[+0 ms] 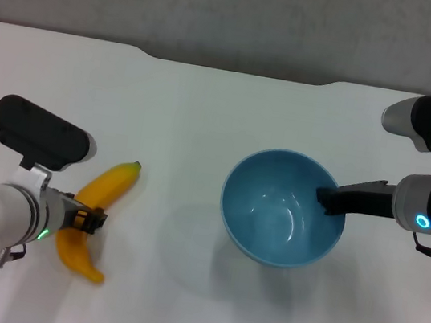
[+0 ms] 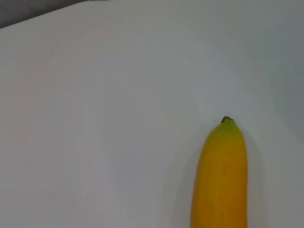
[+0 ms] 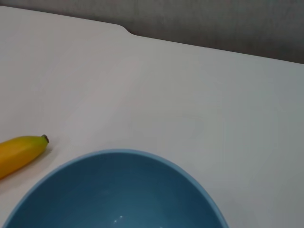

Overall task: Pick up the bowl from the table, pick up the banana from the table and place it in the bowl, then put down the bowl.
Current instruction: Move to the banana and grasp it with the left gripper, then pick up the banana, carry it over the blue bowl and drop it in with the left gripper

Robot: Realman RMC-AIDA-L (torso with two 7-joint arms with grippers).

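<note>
You have the light-blue bowl (image 1: 283, 208) held by the right gripper (image 1: 330, 200) — one dark finger reaches over the rim on the side nearest the table's right edge, and the jaws pinch that rim. The soft shadow spreading below the bowl suggests it is raised off the white table (image 1: 207, 111), so judge the first step done, or nearly so. The bowl sits right of the table's middle, and nothing lies inside it.

The banana (image 1: 96, 217) is near the left edge, toward the front, its small dark stem tip pointing to the far edge and toward the bowl. The left gripper (image 1: 87, 219) is at the banana's middle, its jaws set on either side of the fruit and still closing on it. You cannot tell from these views whether the banana has left the surface; the left wrist view shows it close over the white top.

So what remains, as far as this shows: carry the banana across to the bowl, drop it in, then set the bowl down on the table. The banana is longer than the bowl is wide, so expect it to rest slanted with an end over the rim.

Count: one bowl, one banana, two grippers — both at work.
</note>
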